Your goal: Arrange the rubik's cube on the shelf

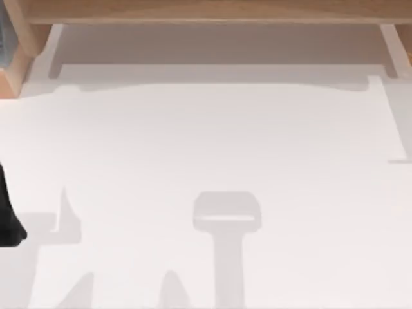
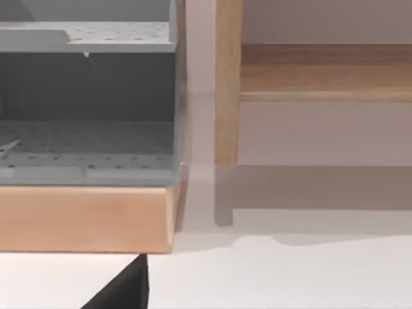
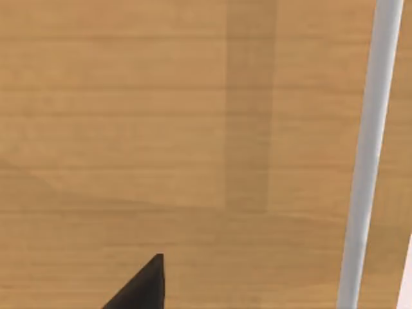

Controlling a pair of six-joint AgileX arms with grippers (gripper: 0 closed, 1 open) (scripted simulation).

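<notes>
Wooden shelf [image 1: 206, 11] along table's [image 1: 206, 148] far edge; right wrist view shows other, yellower wood. Left gripper [image 2: 122, 290] near shelf's left support. Finger spacing indeterminable for both.

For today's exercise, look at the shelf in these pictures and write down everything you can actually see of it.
The shelf is a long light-brown wooden board with visible grain, running along the far edge of the white table. Wooden side supports hold it level above the table, one near each end; the left wrist view shows one upright post ending above the tabletop. It casts a grey shadow beneath it. A grey perforated rack on a wooden base stands beside its left end.
</notes>
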